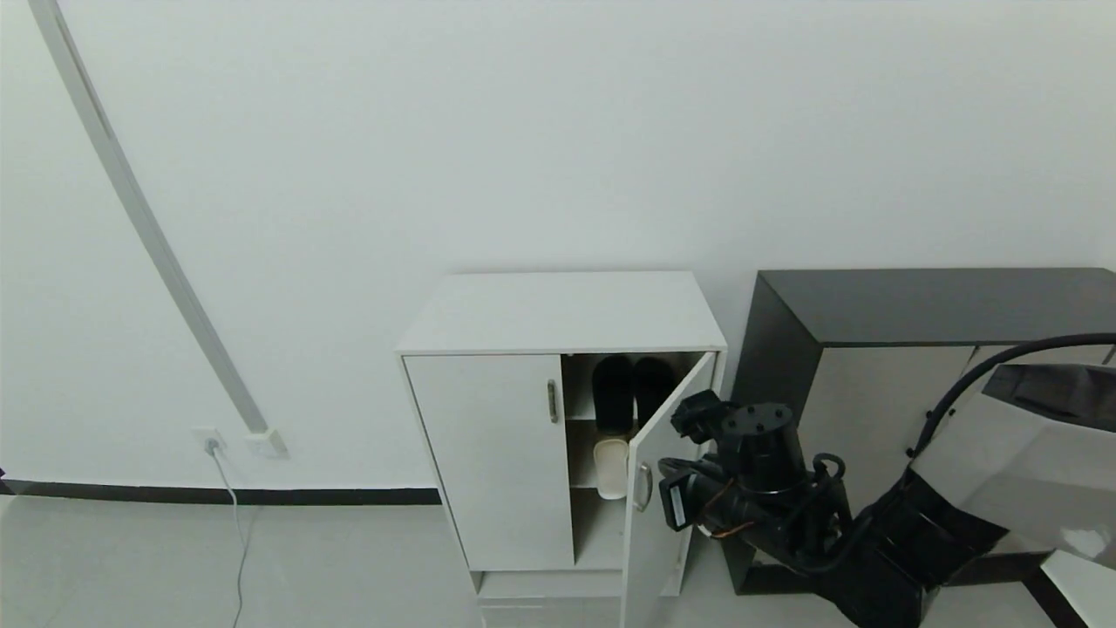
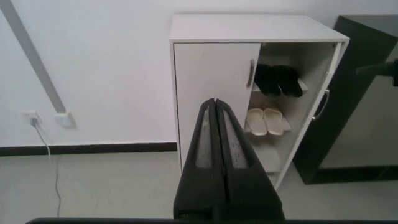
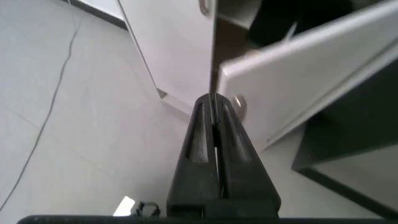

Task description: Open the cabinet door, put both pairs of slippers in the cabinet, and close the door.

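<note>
The white cabinet [image 1: 558, 314] stands against the wall with its left door [image 1: 493, 453] closed and its right door [image 1: 667, 419] swung partly open. A black pair of slippers [image 1: 629, 388] lies on the upper shelf and a cream pair [image 1: 611, 467] on the shelf below; both pairs, black [image 2: 280, 79] and cream [image 2: 267, 120], also appear in the left wrist view. My right gripper [image 3: 215, 99] is shut and empty, its tip by the open door's handle [image 3: 239, 106] on the outer face [image 3: 311, 68]. My left gripper [image 2: 216, 102] is shut and empty, held well back from the cabinet front [image 2: 214, 81].
A dark cabinet [image 1: 915, 301] stands close to the right of the white one. A wall socket with a hanging cable [image 1: 209, 440] and a slanted grey conduit [image 1: 148, 227] are on the left. Open grey floor [image 1: 261, 567] lies in front and to the left.
</note>
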### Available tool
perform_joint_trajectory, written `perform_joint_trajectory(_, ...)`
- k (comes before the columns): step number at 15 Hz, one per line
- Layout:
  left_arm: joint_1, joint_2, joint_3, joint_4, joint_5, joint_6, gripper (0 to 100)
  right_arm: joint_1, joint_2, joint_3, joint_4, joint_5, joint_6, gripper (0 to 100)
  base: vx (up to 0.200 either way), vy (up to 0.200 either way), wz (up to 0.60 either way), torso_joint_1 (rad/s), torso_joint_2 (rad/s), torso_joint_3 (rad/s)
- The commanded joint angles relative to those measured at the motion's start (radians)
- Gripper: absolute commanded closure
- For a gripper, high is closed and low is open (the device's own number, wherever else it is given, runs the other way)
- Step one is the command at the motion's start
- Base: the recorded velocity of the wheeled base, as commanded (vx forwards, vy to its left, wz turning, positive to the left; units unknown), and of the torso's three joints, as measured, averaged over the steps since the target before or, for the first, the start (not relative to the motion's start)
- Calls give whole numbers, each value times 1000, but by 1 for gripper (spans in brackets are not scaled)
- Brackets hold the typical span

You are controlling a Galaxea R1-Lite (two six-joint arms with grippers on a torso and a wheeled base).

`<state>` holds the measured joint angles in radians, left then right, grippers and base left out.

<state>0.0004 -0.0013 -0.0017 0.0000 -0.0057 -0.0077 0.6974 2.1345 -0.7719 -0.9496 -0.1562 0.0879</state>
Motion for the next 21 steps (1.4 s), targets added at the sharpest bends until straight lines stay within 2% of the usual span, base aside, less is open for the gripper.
perform_joint_trajectory(1,1,1,0,0,0,0,100,2,-22,100,-49,7,0,100,200,0,0,-12,-2,12)
perform_joint_trajectory(4,0,1,0,0,0,0,100,2,12,157,-78,10,-10,100,200,0,0,-1,1,7)
perform_joint_trajectory(6,1,1,0,0,0,0,100,2,44,149,-97,10,-11,100,200,0,0,5,5,5)
perform_joint_trajectory(8,1,1,0,0,0,2,100,-1,78,123,-94,14,-13,100,0,0,0,0,0,0)
perform_joint_trajectory(12,0,1,0,0,0,2,100,-29,147,-6,-83,15,-13,100,0,0,0,0,0,0)
perform_joint_trajectory(21,1,1,0,0,0,0,100,-101,251,-279,52,15,-13,100,0,0,0,0,0,0)
